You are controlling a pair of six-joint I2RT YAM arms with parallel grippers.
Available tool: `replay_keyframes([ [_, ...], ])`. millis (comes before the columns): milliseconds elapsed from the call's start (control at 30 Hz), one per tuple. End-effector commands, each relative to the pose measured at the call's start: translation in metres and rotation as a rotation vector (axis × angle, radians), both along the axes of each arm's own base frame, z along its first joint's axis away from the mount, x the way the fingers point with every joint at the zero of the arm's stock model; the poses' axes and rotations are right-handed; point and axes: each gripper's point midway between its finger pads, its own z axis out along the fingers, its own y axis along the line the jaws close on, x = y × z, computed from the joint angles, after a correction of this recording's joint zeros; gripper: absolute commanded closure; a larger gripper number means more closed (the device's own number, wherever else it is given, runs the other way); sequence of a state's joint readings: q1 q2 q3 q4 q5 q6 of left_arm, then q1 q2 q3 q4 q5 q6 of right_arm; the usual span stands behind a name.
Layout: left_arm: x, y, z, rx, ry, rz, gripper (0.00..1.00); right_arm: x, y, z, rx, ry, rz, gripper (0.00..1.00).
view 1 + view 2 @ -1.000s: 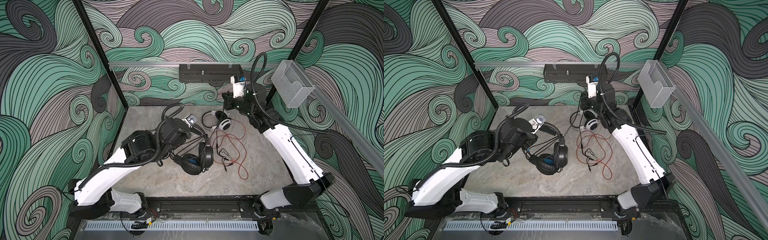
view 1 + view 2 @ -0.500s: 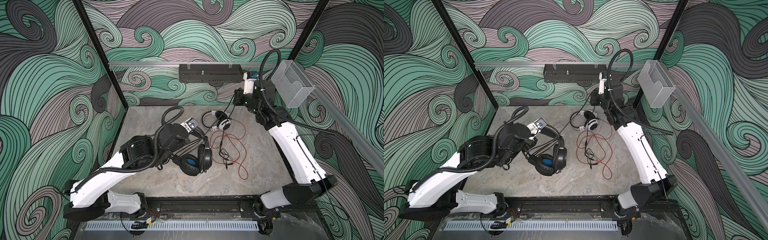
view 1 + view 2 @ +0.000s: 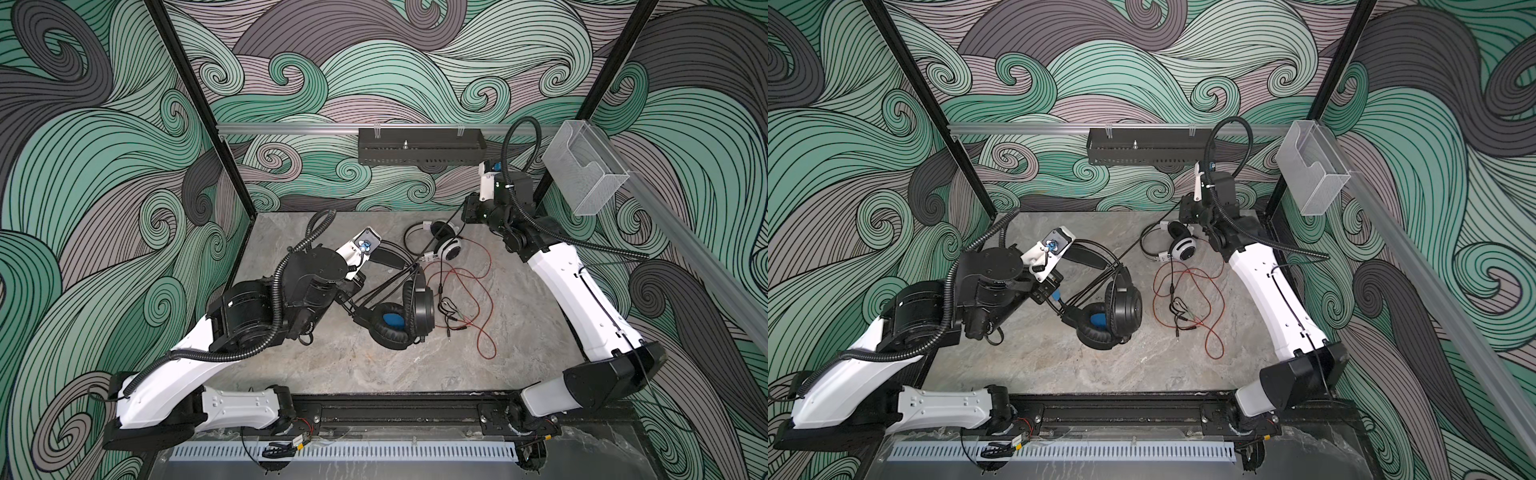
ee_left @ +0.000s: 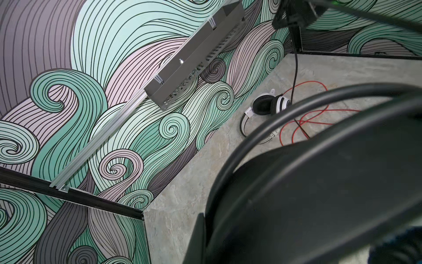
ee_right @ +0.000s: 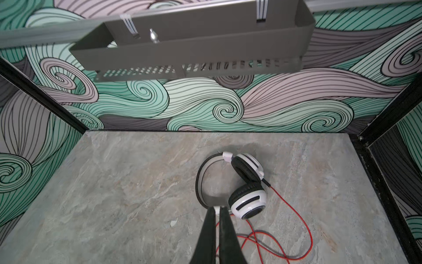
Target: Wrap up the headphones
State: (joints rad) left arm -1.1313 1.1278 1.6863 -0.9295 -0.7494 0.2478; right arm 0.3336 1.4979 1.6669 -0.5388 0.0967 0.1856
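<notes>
The black headphones are held up over mid-table, one ear cup showing blue inside. My left gripper is shut on their frame beside that cup; the headband fills the left wrist view. Strands of their black cable run taut up to my right gripper, which is shut on it near the back wall. The white-and-black headphones lie just below that gripper, untouched, with their red cable loose on the table.
A black perforated shelf hangs on the back wall above the table. A grey wire-mesh basket is fixed to the right rail. Thin dark plug leads lie among the red cable loops.
My right gripper has moved a little right and down with the black cable, still above the white headset. My left arm has shifted slightly left, still holding the black headset.
</notes>
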Motion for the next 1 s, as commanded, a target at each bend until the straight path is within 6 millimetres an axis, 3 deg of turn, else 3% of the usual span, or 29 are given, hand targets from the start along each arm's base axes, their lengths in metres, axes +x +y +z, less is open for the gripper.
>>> replay_keyframes([
  [0,-0.009,0.004,0.054,-0.260,-0.057,-0.023,1.00,0.005,0.003,-0.008,0.039,0.009,-0.009,1.00],
  [133,-0.005,0.009,0.078,-0.349,-0.087,0.027,1.00,0.000,0.015,-0.016,0.053,0.016,0.027,1.00],
  [300,-0.007,-0.001,0.105,-0.500,-0.103,-0.015,1.00,-0.005,0.033,-0.024,0.124,0.026,0.086,1.00],
  [600,0.001,-0.002,0.141,-0.694,-0.107,0.050,1.00,-0.039,0.100,0.011,0.322,-0.211,0.400,1.00],
  [967,0.009,-0.002,0.166,-0.872,-0.107,0.069,1.00,-0.076,0.160,0.017,0.547,-0.224,0.655,0.96],
])
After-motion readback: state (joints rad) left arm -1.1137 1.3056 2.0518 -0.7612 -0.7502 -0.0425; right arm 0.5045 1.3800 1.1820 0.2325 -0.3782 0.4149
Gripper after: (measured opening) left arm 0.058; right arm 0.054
